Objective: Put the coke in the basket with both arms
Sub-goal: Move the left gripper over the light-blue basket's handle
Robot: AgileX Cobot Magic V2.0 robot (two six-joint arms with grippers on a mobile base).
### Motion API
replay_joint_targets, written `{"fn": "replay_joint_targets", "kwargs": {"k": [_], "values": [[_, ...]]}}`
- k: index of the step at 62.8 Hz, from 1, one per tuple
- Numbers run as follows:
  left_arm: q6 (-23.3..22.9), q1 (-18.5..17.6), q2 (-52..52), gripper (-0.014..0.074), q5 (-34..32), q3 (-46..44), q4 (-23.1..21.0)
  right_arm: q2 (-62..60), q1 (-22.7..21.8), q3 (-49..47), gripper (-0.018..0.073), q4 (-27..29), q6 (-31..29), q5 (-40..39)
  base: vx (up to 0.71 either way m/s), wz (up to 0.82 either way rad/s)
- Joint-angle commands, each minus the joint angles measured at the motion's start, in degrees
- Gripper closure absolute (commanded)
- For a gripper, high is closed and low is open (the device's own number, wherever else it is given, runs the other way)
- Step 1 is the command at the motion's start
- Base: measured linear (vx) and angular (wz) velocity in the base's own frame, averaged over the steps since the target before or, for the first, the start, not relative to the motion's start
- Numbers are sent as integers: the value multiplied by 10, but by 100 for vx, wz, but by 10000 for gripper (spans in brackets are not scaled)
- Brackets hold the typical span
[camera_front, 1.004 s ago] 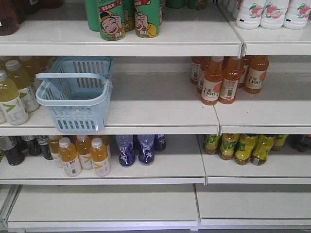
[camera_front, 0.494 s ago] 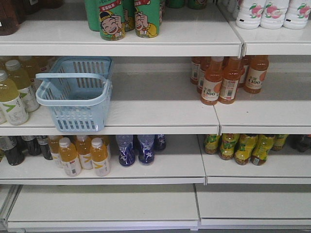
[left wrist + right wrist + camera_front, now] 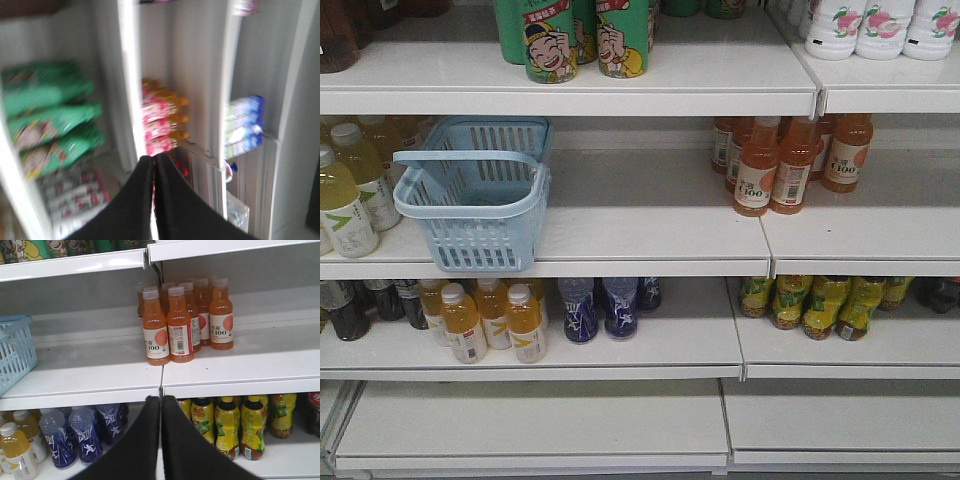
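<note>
Basket (image 3: 480, 245) is set at the left end of the middle shelf (image 3: 650, 230), by its front edge. Coke (image 3: 314, 409) is only partly seen, at the far right of the lower shelf (image 3: 295, 457). Left gripper (image 3: 154, 161) and right gripper (image 3: 161, 401) are both seen with jaws pressed together.

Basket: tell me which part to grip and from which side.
Probably the front rim of the basket, from the front: it faces outward at the shelf edge and looks thin enough to pinch. Bottles crowd its left, and the handle lies across the top.
</note>
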Motion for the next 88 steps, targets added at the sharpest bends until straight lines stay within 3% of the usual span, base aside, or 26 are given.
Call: {"fn": "replay_joint_targets", "kwargs": {"k": [1,7,15,24,28,32,39,45,62,78,88], "values": [[123,0,21,603,-14,-60,-8,-9,1,9,564,-2,-5,-42,0,0],[135,0,60,603,4,-87,-18,-9,1,9,564,-2,-5,-42,0,0],[143,0,142,604,45,-109,-77,-9,1,9,564,-2,-5,-42,0,0],[217,0,235,604,110,-136,-108,-9,1,9,564,-2,-5,-42,0,0],[266,0,272,604,131,-141,-142,-9,1,9,564,-2,-5,-42,0,0],[329,0,309,604,149,-141,-205,-9,1,9,564,-2,-5,-42,0,0],[483,0,371,604,160,-141,-321,-9,1,9,564,-2,-5,-42,0,0],[558,0,420,604,171,-144,-323,-9,1,9,564,-2,-5,-42,0,0],[559,0,541,589,198,-144,-323,-9,1,9,564,-2,-5,-42,0,0],[533,0,645,475,229,-148,-323,-9,1,9,564,-2,-5,-42,0,0],[534,0,726,432,252,-214,-323,-9,1,9,564,-2,-5,-42,0,0]]}}
